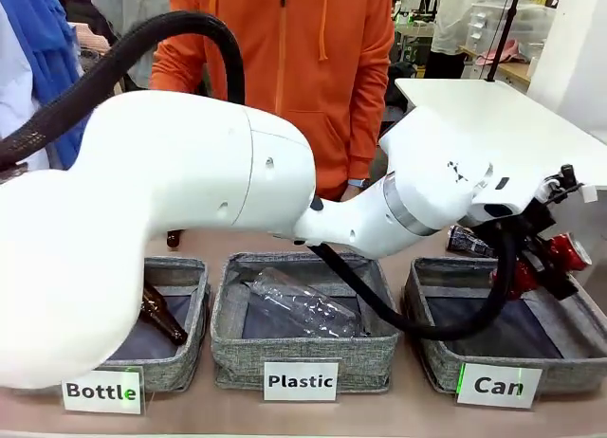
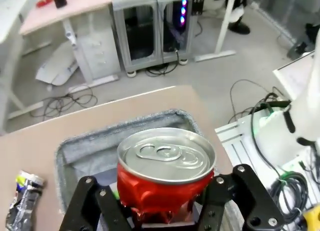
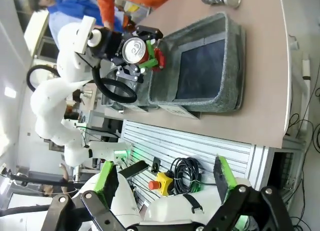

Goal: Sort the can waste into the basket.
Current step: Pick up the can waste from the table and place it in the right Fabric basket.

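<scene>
Three baskets stand in a row on the table, near its front edge. The left basket has a glass bottle in it, and the middle basket a plastic bottle. Above the right basket, a can sits in the left gripper. A second can lies on the table behind that basket. A person stands behind the table.

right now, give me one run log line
left end effector: shut on red can | over Can basket | right end effector: open

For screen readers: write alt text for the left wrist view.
Left gripper shut on a dented red metal can with silver top, a grey woven-fabric basket beyond it. A crumpled black can lies on the tan table.
</scene>
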Robot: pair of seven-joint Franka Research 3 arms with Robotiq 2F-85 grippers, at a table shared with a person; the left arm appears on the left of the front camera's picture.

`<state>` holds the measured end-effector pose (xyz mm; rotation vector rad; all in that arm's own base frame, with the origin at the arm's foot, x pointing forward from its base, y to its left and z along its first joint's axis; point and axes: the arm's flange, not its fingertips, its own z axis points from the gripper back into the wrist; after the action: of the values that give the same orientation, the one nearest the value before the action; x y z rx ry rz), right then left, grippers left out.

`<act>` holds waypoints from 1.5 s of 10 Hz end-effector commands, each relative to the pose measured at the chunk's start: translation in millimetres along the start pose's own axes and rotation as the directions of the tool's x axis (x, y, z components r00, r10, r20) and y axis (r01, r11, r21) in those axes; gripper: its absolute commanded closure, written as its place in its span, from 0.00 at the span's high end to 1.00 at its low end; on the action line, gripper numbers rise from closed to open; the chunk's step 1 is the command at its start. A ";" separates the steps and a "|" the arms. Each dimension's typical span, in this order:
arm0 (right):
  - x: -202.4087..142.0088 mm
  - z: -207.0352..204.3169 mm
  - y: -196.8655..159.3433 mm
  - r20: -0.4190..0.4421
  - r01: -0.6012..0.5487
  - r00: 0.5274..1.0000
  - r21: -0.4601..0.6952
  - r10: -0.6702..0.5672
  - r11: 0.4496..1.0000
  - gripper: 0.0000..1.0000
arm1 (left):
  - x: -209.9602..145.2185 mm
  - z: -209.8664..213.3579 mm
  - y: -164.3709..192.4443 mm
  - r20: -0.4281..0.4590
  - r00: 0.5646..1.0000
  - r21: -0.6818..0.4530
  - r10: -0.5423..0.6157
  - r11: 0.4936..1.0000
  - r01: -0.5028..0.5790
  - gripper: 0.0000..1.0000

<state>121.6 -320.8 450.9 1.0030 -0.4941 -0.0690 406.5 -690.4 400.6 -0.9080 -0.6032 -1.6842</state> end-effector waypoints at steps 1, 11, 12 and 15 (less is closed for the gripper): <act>-8.2 0.1 2.4 0.001 0.012 1.000 -0.004 -0.012 1.000 1.00 | -3.7 20.3 1.7 0.029 0.999 -0.019 -0.035 0.999 0.036 0.00; -8.2 0.1 2.4 0.001 0.012 1.000 -0.004 -0.012 1.000 1.00 | -2.0 12.0 -1.1 0.024 1.000 -0.009 0.019 1.000 -0.018 1.00; -8.2 0.1 2.4 0.001 0.012 1.000 -0.004 -0.012 1.000 1.00 | -1.5 13.1 -1.6 0.027 0.999 -0.011 0.018 1.000 -0.018 1.00; -8.2 0.1 2.4 0.001 0.012 1.000 -0.004 -0.012 1.000 1.00 | -1.4 16.1 -2.1 0.031 0.999 -0.010 0.021 1.000 -0.021 1.00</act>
<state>121.7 -319.9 449.7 1.0063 -0.4930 -0.0694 413.3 -685.1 404.6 -0.9211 -0.6128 -1.6798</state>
